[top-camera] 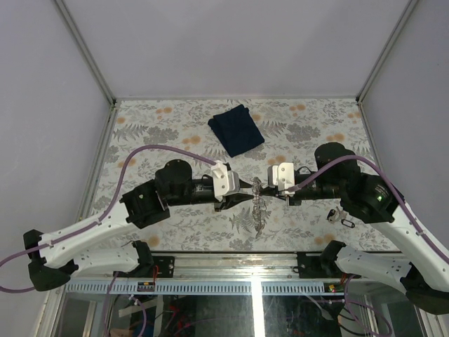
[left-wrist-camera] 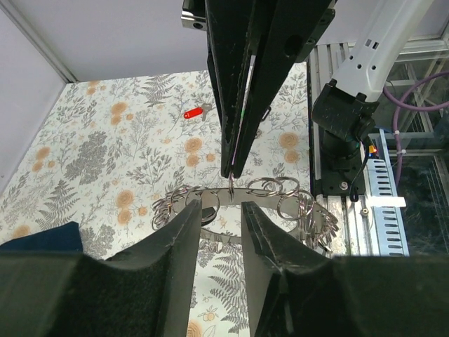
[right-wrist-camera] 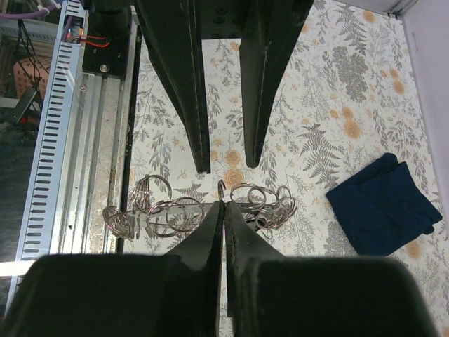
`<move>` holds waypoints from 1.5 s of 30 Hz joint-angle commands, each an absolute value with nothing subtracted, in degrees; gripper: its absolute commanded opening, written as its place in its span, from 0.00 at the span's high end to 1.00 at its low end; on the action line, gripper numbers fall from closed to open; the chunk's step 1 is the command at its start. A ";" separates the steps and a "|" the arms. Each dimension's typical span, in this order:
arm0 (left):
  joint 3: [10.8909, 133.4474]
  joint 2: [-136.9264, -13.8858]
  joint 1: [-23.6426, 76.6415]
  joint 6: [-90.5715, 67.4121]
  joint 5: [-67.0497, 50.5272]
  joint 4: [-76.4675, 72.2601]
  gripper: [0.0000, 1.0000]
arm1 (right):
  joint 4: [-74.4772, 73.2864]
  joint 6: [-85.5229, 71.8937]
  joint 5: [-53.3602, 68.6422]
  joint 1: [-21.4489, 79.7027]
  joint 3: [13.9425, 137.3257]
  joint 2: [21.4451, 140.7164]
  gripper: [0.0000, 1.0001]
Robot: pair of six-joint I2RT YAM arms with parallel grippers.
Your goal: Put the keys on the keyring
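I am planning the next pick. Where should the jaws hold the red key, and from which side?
Probably the red key by its plastic head, from straight above, jaws across its short width: it lies flat, and its metal end looks too small to pinch.

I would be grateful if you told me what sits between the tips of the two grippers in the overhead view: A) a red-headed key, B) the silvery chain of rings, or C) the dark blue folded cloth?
B: the keyring sits between the left gripper and the right gripper, while the cloth lies farther back and the red key lies apart from them.
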State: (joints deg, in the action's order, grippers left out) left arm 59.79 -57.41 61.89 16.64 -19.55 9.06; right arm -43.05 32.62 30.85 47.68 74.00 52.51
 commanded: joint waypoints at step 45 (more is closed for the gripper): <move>65.39 -61.87 62.13 18.90 -21.33 10.10 0.85 | -37.54 32.42 33.20 47.97 74.53 52.93 1.00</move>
State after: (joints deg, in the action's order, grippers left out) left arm 63.11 -61.67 61.89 17.91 -20.67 10.79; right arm -41.50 32.56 31.14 47.68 73.95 52.80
